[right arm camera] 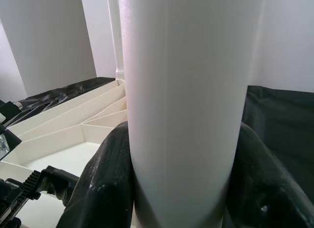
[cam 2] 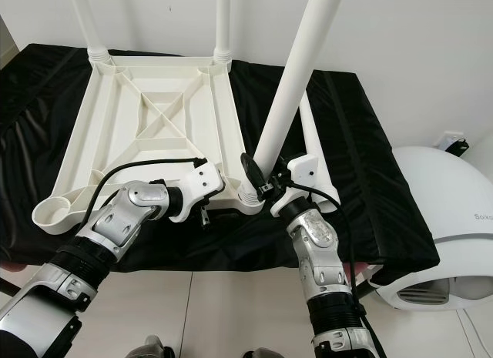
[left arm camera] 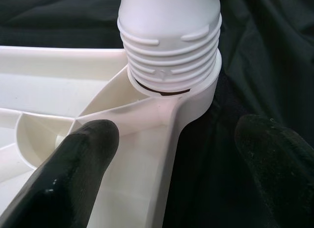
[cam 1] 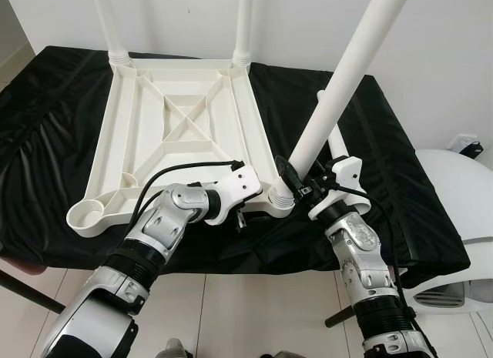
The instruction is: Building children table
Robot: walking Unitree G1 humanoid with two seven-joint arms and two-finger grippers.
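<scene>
A white plastic tabletop (cam 1: 185, 119) lies upside down on a black-covered surface. Two white legs (cam 1: 244, 27) stand in its far corners. My right gripper (cam 1: 296, 177) is shut on a third leg (cam 1: 339, 88), which leans to the right with its threaded end (left arm camera: 169, 46) sitting in the near right corner socket. In the right wrist view both black fingers (right arm camera: 105, 184) press against this leg (right arm camera: 186, 90). My left gripper (cam 1: 241, 217) is open at the tabletop's near edge beside that socket, one finger (left arm camera: 68, 179) over the inside and the other over the cloth.
A fourth leg (cam 2: 312, 135) lies loose on the black cloth to the right of the tabletop. The near left corner socket (cam 1: 85, 215) holds nothing. A white rounded appliance (cam 1: 454, 189) stands on the floor at the right. A white wall runs behind.
</scene>
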